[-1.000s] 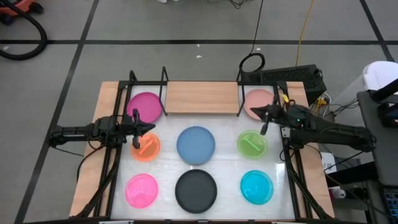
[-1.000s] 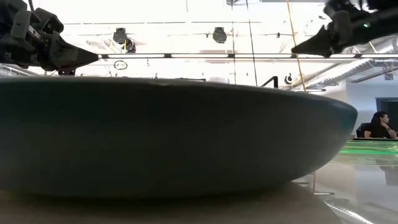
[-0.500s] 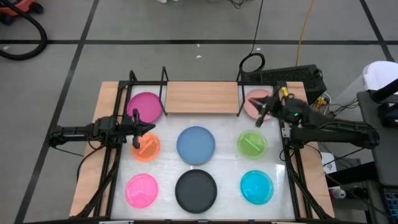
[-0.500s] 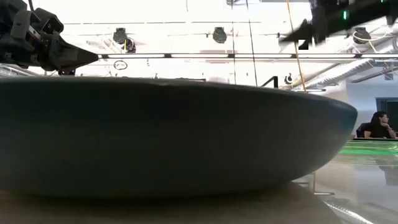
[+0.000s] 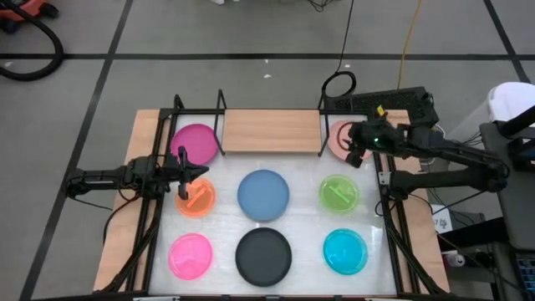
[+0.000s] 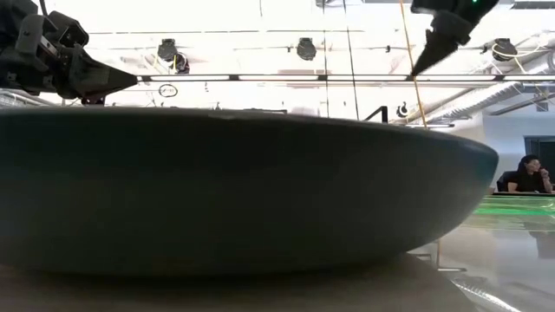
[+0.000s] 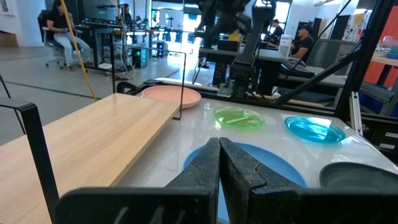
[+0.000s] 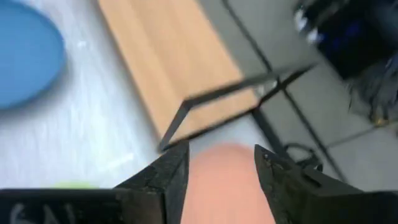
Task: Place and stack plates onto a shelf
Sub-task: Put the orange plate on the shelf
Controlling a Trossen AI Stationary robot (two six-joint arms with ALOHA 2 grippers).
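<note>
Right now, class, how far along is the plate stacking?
Done: nothing; the shelf is bare. In hand: the right gripper, open, hovers over the pale pink plate. The left gripper waits shut by the orange plate. Left: all eight plates.

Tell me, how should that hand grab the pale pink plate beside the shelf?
By its rim, from above. The pale pink plate lies flat, so only the raised edge gives anything to pinch. The right hand hovers open above it; probably the near edge is easiest.
</note>
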